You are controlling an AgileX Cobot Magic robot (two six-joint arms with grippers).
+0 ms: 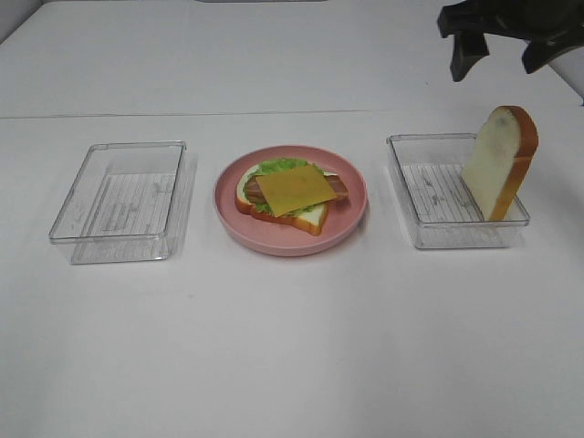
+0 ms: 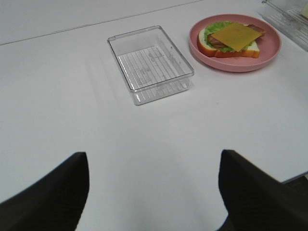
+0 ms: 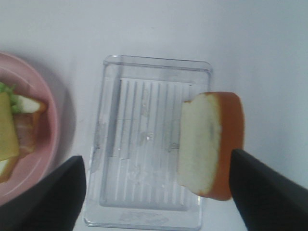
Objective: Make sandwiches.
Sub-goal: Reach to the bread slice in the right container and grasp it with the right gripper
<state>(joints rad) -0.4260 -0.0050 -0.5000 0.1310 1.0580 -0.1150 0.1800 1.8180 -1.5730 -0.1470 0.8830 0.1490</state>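
The open-faced sandwich (image 1: 290,194) lies on the round pink plate (image 1: 351,224) at the middle of the white table (image 1: 292,347). Its layers, from the base up: a white bread slice with orange-brown crust, a green lettuce leaf (image 1: 274,167), a brown-red bacon strip (image 1: 336,185) and a yellow cheese square (image 1: 296,189) on top. No upper slice covers the cheese.

The second bread slice (image 1: 500,162) stands on edge in the right clear plastic tray (image 1: 406,196), at the tray's outer side, tilted and leaning over the tray's rim. Its white face is turned toward the plate; the crust faces outward. The left clear plastic tray (image 1: 87,205) sits on the other side of the plate and holds nothing visible.

Right gripper (image 1: 506,46): raised above and behind the right tray, near the top right of the high view. Its jaws stand wide apart and grip nothing. In the right wrist view the two dark fingers (image 3: 269,192) flank the tray, and the standing bread slice (image 3: 209,144) lies between them, nearer one finger — apart from both, not touching.

Left gripper (image 2: 154,192): not seen in the high view. In the left wrist view its jaws are spread apart over bare table, with nothing between them. The left tray (image 2: 149,62) lies ahead of it, and the plate with the sandwich (image 2: 233,39) lies well beyond.
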